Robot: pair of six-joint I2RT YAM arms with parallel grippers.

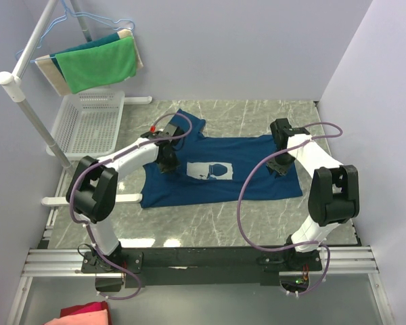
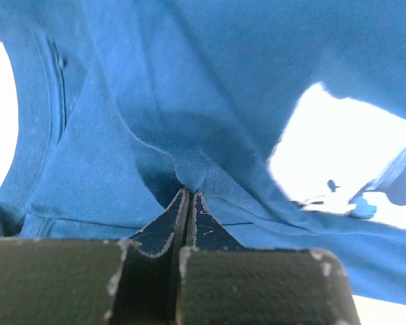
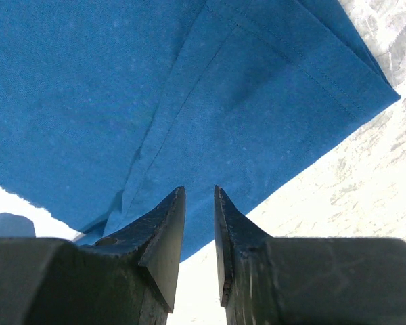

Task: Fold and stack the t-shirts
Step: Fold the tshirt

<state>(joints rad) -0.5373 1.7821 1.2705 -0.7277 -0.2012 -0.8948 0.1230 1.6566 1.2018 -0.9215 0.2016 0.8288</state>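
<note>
On the left gripper (image 2: 189, 195), note the jaws clamped on a fold of the navy t-shirt (image 1: 183, 193). On the right gripper (image 3: 199, 196), your jaws stand slightly apart above its lower body.

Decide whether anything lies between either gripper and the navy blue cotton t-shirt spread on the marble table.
Nothing visible does. The left gripper is shut on a pinch of the navy blue cotton t-shirt near its collar; the right gripper hangs over the shirt's lower body, jaws slightly apart.
</note>
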